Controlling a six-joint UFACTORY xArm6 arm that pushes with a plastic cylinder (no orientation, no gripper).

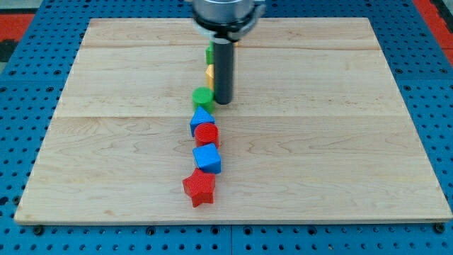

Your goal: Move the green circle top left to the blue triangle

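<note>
**Ana:** Camera view has my tip (pixel 223 102) down on the counter (pixel 340 142), touching or just beside the green circle (pixel 202 96), on its three o'clock side.

**Ben:** And the target?

**Ana:** The blue triangle (pixel 201 121) sits right at the circle's six o'clock, practically touching. Below it run a red circle (pixel 207 134), a blue cube (pixel 207 158) and a red star (pixel 199 188). Behind the rod peek a yellow block (pixel 209 71) and a green block (pixel 209 52), shapes unclear.

**Ben:** Which step, would you say?

**Ana:** The closing nudge, I'd judge. The circle looks above the triangle, so a short push towards nine o'clock should settle it at the eleven o'clock corner.

**Ben:** Claw state? Containers?

**Ana:** No claw on this arm, just the rod, so nothing wide, narrow or holding. No containers in sight either.
</note>
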